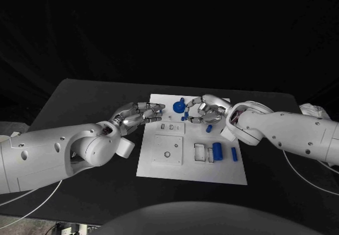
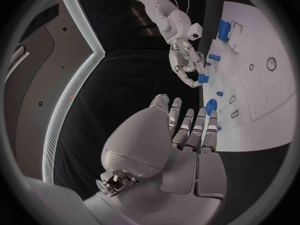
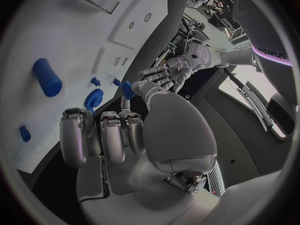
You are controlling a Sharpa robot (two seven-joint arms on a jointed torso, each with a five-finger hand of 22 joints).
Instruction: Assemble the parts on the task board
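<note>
Head view: white task board (image 1: 159, 166) mid-table, blue parts on it: a round knob (image 1: 179, 105) at the far edge, a cylinder (image 1: 217, 150) beside a right-side recess. Right hand (image 1: 205, 110) pinches a small blue part beside the knob. Left hand (image 1: 139, 114) sits at the board's left edge, fingers apart, holding nothing.

Left wrist view: left hand (image 2: 187, 135) flat and spread, knob (image 2: 210, 104) just past its fingertips.

Right wrist view: small blue part (image 3: 127, 89) at the thumb tip of the right hand (image 3: 125, 130).

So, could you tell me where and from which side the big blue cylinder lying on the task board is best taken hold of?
Probably across its middle, from above. The big blue cylinder lies flat on the task board, long axis running away from the robot, so its round flanks face left and right. A white recess sits close on its left, leaving little room there. The right hand is nearer.
</note>
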